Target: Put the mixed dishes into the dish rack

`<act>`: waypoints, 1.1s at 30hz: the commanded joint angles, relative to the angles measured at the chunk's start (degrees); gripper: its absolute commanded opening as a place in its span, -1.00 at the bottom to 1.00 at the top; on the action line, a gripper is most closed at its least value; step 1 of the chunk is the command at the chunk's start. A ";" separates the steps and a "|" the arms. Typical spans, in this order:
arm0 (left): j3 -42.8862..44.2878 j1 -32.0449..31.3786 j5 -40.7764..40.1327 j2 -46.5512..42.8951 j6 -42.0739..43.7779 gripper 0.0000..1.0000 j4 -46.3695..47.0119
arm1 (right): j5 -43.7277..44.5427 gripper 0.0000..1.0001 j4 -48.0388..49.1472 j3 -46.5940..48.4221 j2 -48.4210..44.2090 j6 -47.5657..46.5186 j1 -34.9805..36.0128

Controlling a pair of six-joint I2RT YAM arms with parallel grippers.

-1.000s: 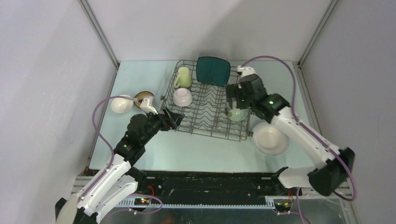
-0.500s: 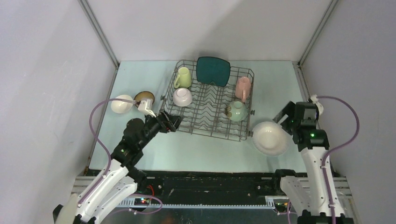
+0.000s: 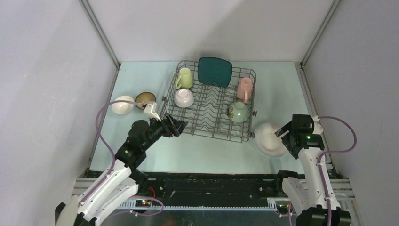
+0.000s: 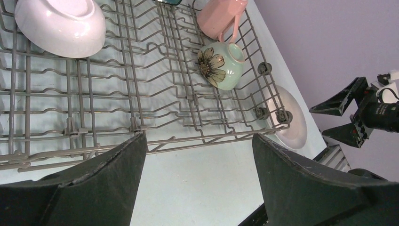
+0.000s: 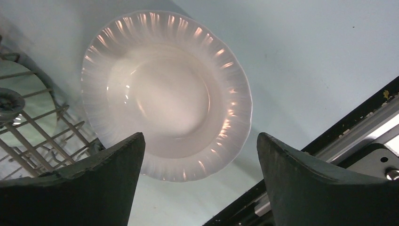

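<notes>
jaws on right arm [image 3: 314,162] gape over white round plate [image 5: 164,94].

the pale blue-green table [image 3: 141,75] carries the dish rack [image 3: 207,133] at its middle. the white round plate [image 3: 268,140] lies just beside the rack's near right corner. a white bowl [image 3: 122,105] and the dark brown bowl [image 3: 145,98] sit side by side left of the rack.

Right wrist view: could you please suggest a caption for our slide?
Open right gripper poised over the white round plate on the table, beside the dish rack corner.
</notes>
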 commanded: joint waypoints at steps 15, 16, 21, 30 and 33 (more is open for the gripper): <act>-2.21 -0.47 0.59 -0.18 2.20 0.79 3.56 | -2.01 0.99 1.86 -7.73 6.17 14.26 2.37; -2.22 -0.49 0.58 -0.17 2.24 0.79 3.46 | -2.70 0.99 4.15 -8.37 6.27 14.52 2.33; -2.46 -0.49 -0.10 -0.52 2.44 0.79 2.91 | -9.12 0.99 13.39 -13.20 7.80 15.52 1.16; -2.93 -0.49 -0.90 -1.05 2.80 0.79 2.73 | -9.32 0.09 16.17 -16.71 6.25 18.90 -1.86; -2.89 -0.44 -0.84 -0.59 2.74 0.79 2.93 | -7.21 -0.34 14.02 -16.68 1.25 19.86 -2.94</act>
